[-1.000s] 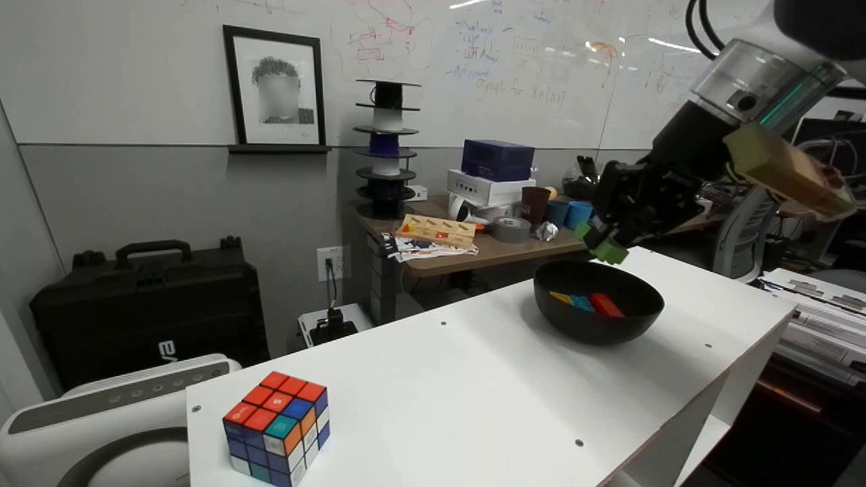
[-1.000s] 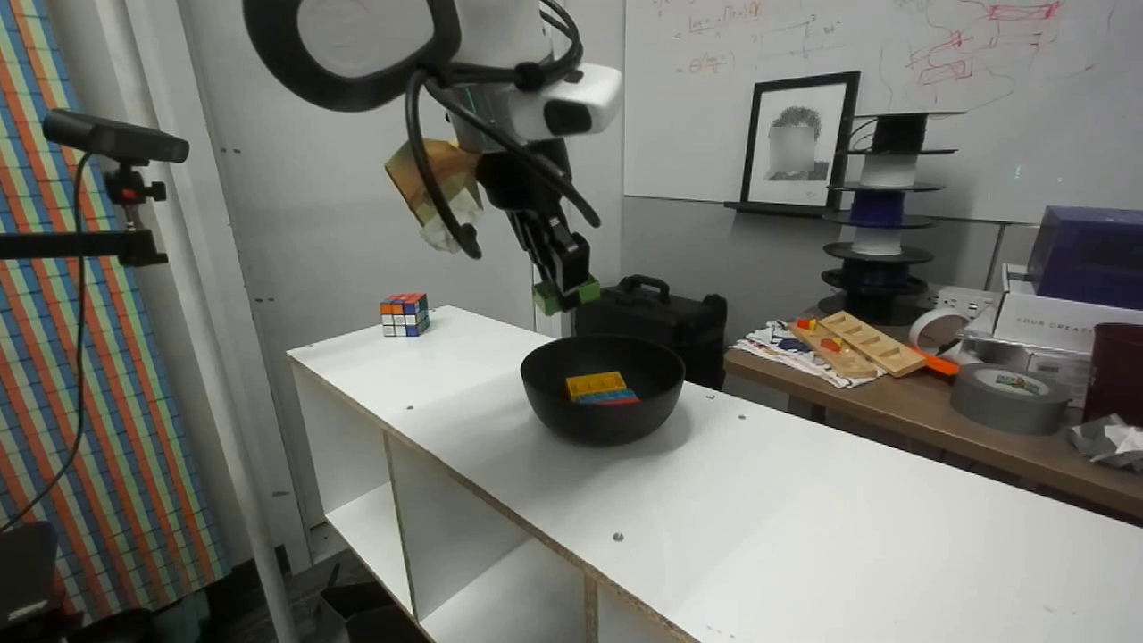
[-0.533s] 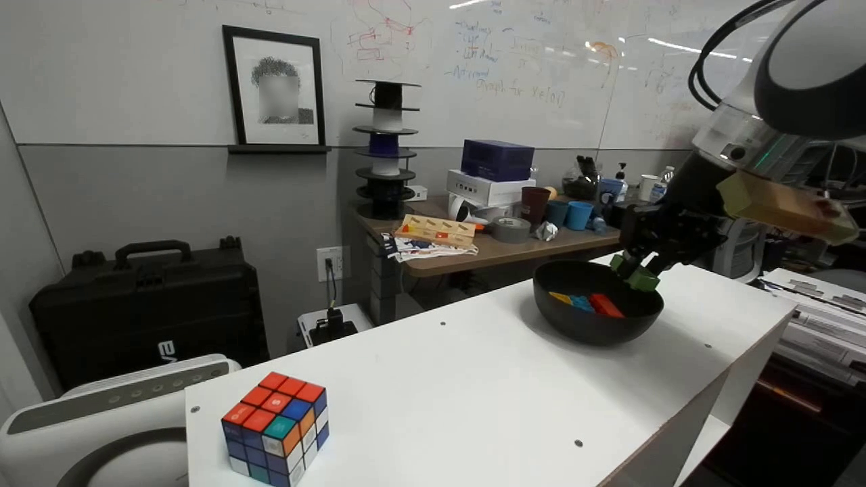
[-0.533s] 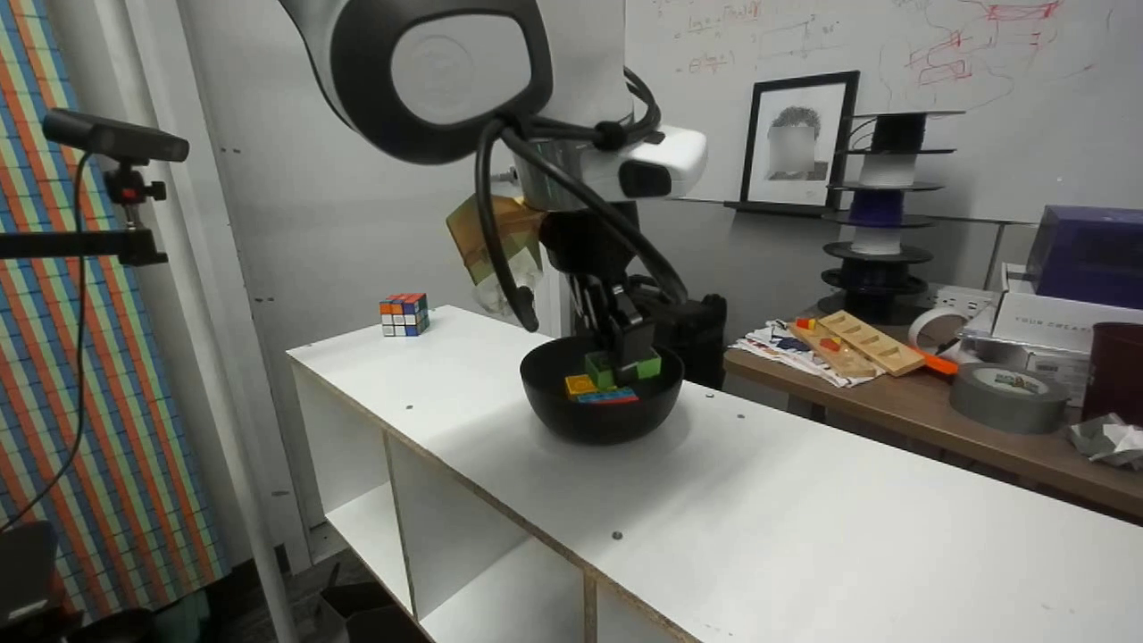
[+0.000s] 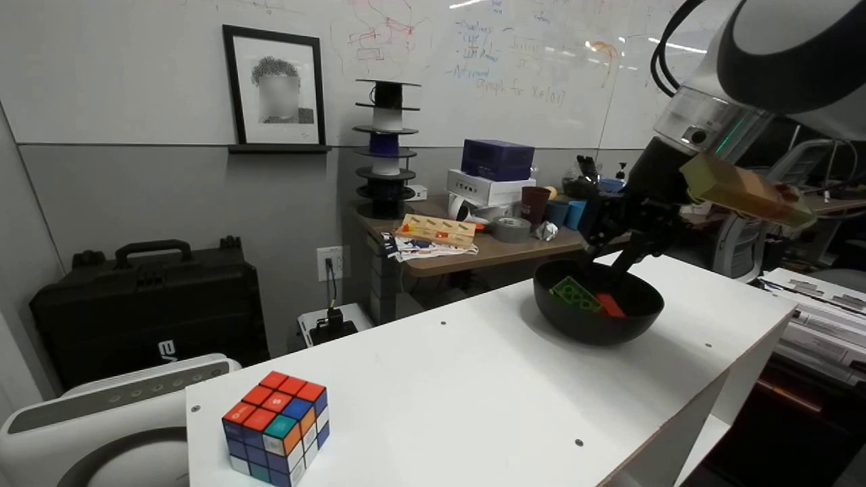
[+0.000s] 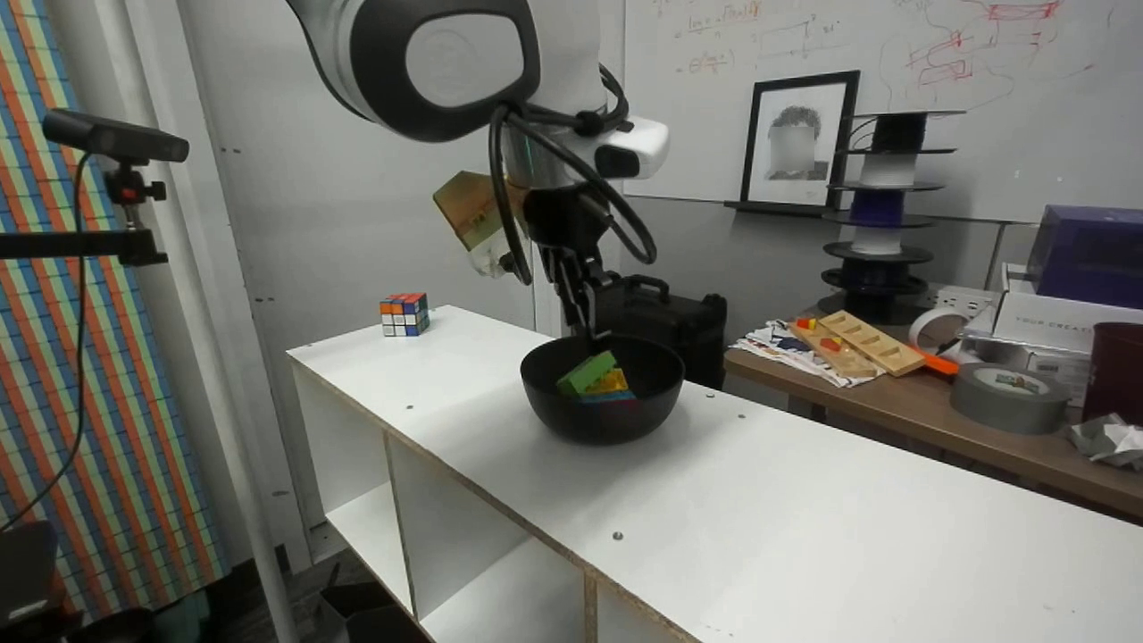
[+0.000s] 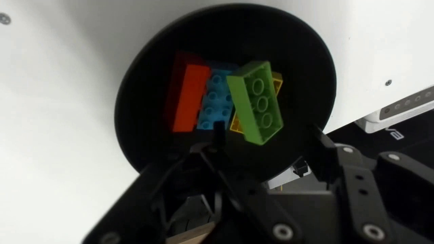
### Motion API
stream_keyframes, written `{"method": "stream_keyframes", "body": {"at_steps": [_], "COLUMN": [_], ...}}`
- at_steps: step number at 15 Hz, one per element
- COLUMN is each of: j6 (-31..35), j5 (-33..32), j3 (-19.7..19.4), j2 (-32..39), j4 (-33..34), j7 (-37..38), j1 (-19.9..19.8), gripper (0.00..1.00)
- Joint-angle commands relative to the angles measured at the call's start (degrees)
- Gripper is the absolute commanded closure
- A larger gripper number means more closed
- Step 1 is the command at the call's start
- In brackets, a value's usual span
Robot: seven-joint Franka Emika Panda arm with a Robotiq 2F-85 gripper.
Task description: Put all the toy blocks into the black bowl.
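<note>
The black bowl [image 5: 595,333] stands on the white shelf top, also seen in an exterior view [image 6: 596,429] and the wrist view [image 7: 301,51]. Inside, in the wrist view, lie a red block [image 7: 191,98], a blue block [image 7: 215,101], a yellow block [image 7: 236,124] and a green block [image 7: 252,105]. The green block is tilted, hollow underside showing, resting over the yellow and partly hiding it. My gripper [image 7: 269,133] is open and empty, its fingers wide apart at the bowl. In both exterior views it hangs at the bowl's opening [image 5: 604,268], apart from the green block [image 6: 588,373].
A multicoloured puzzle cube [image 5: 276,427] sits at the far end of the white shelf top [image 5: 440,399], also in an exterior view [image 6: 404,315]. A brown desk [image 6: 902,402] with tape, boxes and cups stands beside it. A black case [image 5: 145,304] stands behind.
My gripper lowered the green block into the bowl, opened and let go of it. The green block now lies over the yellow one, and the gripper is lower than at first.
</note>
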Motion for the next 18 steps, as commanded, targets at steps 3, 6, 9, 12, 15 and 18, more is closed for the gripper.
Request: {"method": "stream_keyframes", "body": {"at_steps": [3,6,9,12,15,18], "j6": [-14.2,-26.1,-37.1,-48.7,-54.2,-53.2], "j5": [0.6,7.1,12.4,13.4,10.6,11.3], "j3": [-1.3,-0.6,-1.6,-2.2,-1.8,-1.8], "j2": [-11.8,-21.1,-30.5,-38.6,-45.8,-42.4], "j4": [-4.3,-7.1,-9.3,-10.8,-12.6,-10.6], "j7": [1.5,-0.7,-0.6,0.1,-0.9,0.2], "j1": [0.6,0.4,1.5,2.4,2.5,2.2], "gripper": [0.0,0.0,0.0,0.0,0.0,0.0]}}
